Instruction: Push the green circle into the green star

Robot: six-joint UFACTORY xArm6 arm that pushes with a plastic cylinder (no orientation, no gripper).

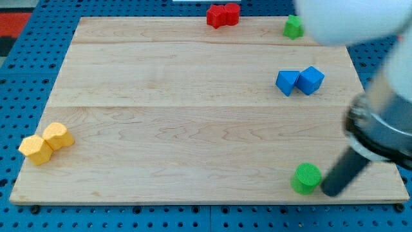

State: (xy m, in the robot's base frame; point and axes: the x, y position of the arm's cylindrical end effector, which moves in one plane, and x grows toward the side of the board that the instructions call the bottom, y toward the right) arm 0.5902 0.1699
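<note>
Board (193, 96) pale wood, smooth, visible grain; green circle (306, 178) matt; rod (344, 173) matt dark.

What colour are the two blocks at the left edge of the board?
Both blocks are yellow, touching each other; the camera view, the only one, shows them clearly.

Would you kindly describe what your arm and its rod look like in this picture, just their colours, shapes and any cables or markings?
My arm shows as a blurred, rounded white shell at the view's top right. Below it sits a grey, cylinder-like section with a dark band. From that a straight dark rod runs down to my tip, a plain rounded end. I can make out no cables or markings, and there is no pincer.
</note>
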